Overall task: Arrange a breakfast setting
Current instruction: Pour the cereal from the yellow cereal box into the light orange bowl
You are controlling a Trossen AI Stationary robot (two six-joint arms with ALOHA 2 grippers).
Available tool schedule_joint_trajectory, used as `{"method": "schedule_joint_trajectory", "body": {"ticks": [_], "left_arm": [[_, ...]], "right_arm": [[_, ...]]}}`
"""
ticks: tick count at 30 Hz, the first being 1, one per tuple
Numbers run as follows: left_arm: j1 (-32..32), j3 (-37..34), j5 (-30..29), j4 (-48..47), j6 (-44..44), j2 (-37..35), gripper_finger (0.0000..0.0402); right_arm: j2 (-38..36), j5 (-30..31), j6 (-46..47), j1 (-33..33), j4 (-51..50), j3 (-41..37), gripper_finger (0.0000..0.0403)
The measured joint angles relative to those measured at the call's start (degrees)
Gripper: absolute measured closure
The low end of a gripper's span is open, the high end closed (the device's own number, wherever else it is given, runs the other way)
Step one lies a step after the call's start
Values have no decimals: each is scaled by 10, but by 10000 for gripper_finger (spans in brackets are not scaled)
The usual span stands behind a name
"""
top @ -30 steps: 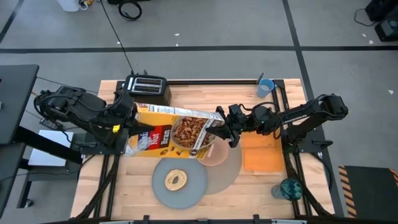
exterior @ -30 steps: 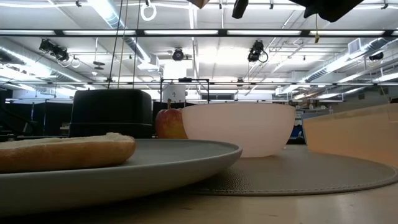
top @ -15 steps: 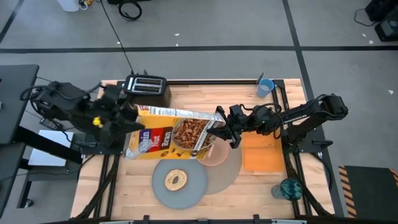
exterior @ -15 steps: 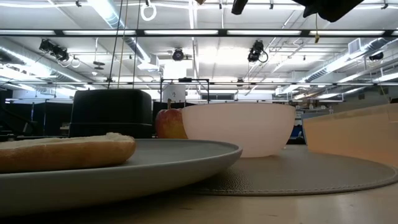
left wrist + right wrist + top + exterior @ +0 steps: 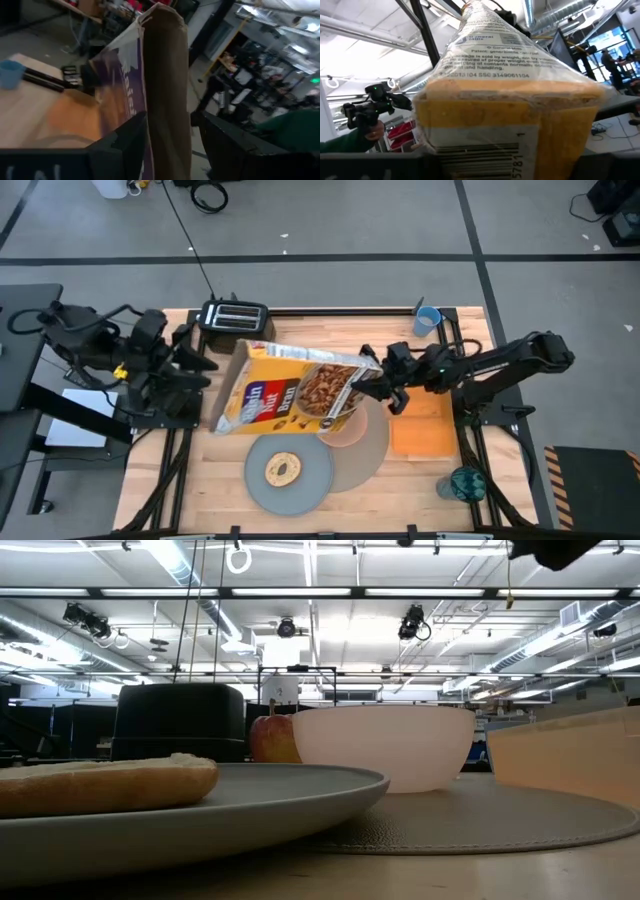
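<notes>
The yellow cereal box (image 5: 290,390) hangs over the tan placemat (image 5: 375,448) and the small pink bowl (image 5: 350,430), picture side up. My right gripper (image 5: 374,385) is shut on its right end. My left gripper (image 5: 198,363) is open and empty, just left of the box's left end (image 5: 165,75). The grey plate (image 5: 310,480) lies on the mat's near left part and carries the bagel (image 5: 283,470). The red apple (image 5: 272,738) stands behind the plate. The light-blue cup (image 5: 428,320) stands at the far right. No spoon shows. My right gripper pinches the cereal box's right end (image 5: 490,145), the narrow side with the barcode, between its two fingers. The fingers come level from the table's right. The box is lifted clear of the table, lying over with its front face up and its long axis across the table.
A black toaster (image 5: 235,317) stands at the far left. An orange tray (image 5: 422,428) lies right of the mat. A green object (image 5: 463,482) sits at the near right corner. Bare wood shows at the near left (image 5: 205,480).
My left gripper has drawn back from the box's left end toward the table's left edge. My right gripper has carried the box a little toward the right edge. The box has turned slightly and risen out of the low view's top.
</notes>
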Motion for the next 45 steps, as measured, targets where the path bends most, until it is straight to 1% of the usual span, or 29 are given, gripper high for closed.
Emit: {"method": "schedule_joint_trajectory", "body": {"ticks": [4,8,13,15,18,23,27,30,33,36,43,45], "left_arm": [[-1,0,-26,-18,23,-4,214],[-1,0,-73,-63,32,-3,214],[0,0,-152,-116,24,2,214],[0,-4,-170,-123,15,4,214],[0,-15,-200,-121,-10,5,214],[0,-58,-219,-117,-78,6,214],[0,-103,-252,-107,-129,5,214],[0,-136,-279,-88,-172,5,214],[0,-169,-292,-60,-199,5,214],[0,-202,-299,-35,-221,5,214],[0,-256,-299,-35,-264,5,214],[0,-265,-289,-34,-274,5,214]], "right_arm": [[-74,4,9,-6,-22,-53,250],[-159,4,30,-18,-82,-99,250],[-246,4,27,-36,-196,-109,250],[-271,1,21,-46,-227,-109,250],[-307,-15,8,-62,-264,-109,250],[-352,-60,-24,-84,-345,-109,250],[-389,-93,-55,-110,-353,-109,250],[-414,-125,-63,-137,-381,-109,250],[-440,-154,-67,-167,-421,-109,250],[-466,-168,-71,-199,-459,-109,250],[-516,-217,-70,-250,-550,-109,250],[-525,-228,-70,-258,-579,-109,250]]}}
